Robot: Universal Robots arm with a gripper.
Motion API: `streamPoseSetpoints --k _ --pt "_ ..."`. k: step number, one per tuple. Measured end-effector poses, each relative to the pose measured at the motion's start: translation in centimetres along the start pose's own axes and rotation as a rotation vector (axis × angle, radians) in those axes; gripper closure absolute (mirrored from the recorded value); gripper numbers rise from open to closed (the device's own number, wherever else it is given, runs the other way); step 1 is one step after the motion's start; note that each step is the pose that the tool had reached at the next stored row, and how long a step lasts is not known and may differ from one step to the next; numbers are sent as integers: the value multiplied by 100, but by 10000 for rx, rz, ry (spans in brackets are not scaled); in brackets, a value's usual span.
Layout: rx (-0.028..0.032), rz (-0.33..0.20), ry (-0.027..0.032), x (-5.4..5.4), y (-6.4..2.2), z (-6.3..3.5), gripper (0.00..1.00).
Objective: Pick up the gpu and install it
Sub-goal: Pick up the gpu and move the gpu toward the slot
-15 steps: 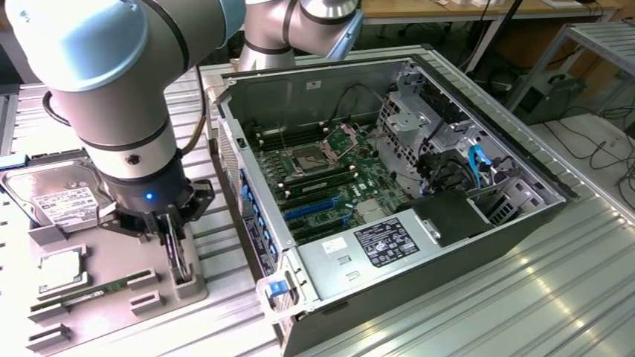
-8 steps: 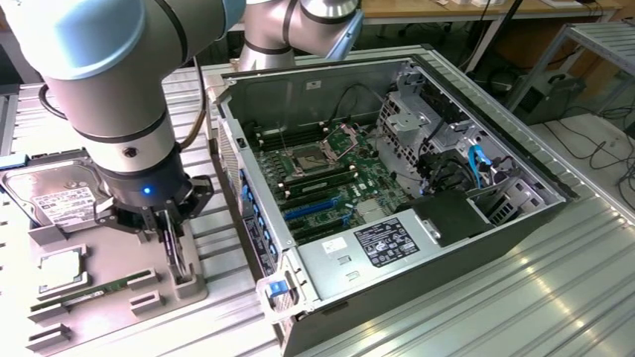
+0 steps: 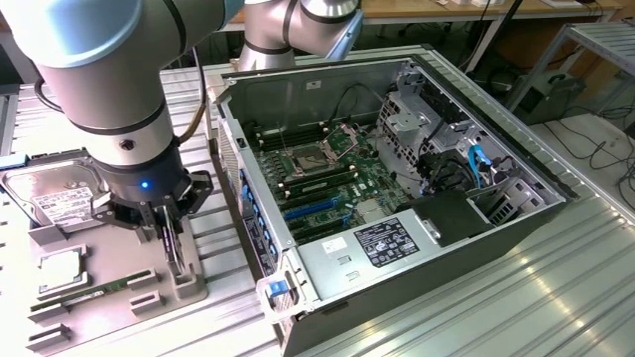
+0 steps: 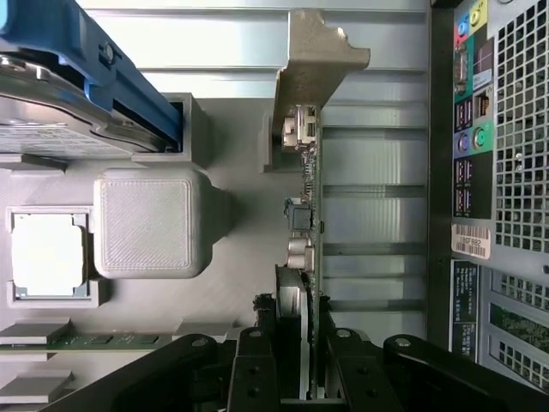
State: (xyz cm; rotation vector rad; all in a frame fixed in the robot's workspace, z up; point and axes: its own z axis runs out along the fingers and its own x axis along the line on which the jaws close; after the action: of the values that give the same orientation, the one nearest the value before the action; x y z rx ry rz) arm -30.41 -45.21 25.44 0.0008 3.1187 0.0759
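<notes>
Exterior view: the claw (image 3: pixel 162 216) was over the grey tray (image 3: pixel 109 253), beside the open computer case (image 3: pixel 297 97), pinching the gpu (image 3: pixel 175 253), which stood on edge. Wrist view: fingers (image 4: pixel 257 348) flanked the card around its mid-length.

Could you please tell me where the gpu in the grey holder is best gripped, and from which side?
Pinch the gpu across its flat faces at mid-length, coming from above: it stands on edge in the grey holder, thin edge up, silver bracket at one end.
</notes>
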Motion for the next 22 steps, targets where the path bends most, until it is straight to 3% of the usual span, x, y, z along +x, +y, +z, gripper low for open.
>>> streamPoseSetpoints --k 5,8,21,22 --pt "-36 1 -1 -1 4 -71 73" --pt "-98 3 -1 -2 6 -127 73" --pt "-254 6 -1 -7 15 -311 73" --pt "-319 7 1 -10 20 -417 73"
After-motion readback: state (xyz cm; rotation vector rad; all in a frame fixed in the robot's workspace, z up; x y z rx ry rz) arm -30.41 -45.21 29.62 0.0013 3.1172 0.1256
